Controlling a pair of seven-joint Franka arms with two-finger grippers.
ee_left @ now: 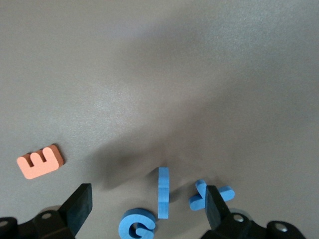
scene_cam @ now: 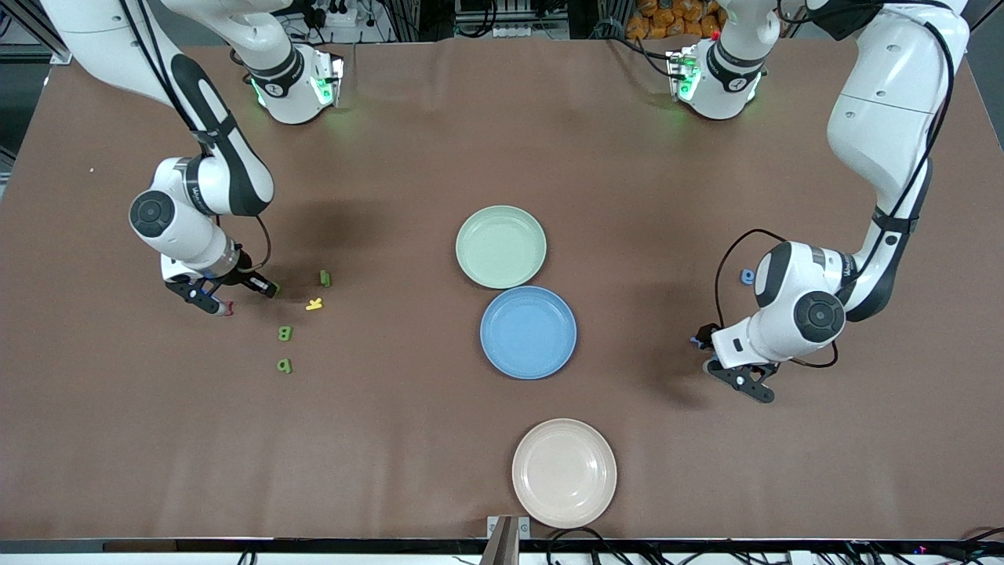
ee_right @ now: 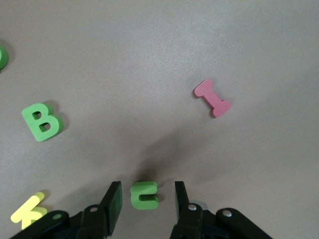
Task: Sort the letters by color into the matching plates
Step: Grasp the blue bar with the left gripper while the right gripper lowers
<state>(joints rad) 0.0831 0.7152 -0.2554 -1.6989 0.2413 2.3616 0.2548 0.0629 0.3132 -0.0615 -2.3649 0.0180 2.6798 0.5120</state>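
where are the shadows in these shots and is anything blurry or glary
Front view: soft arm shadows on the table beside each arm, green base lights glow, no glare on the plates. Left wrist view: sharp, broad shadow around the blue letters. Right wrist view: sharp, dark patch above the green letter between the right gripper fingers.

The letters (ee_right: pixel 42 122) look like matt, soft foam, the plates (scene_cam: pixel 528 332) smooth with a faint satin sheen, perhaps plastic, and the bench (scene_cam: pixel 502 125) wears a matt brown cloth-like cover, lightly creased.
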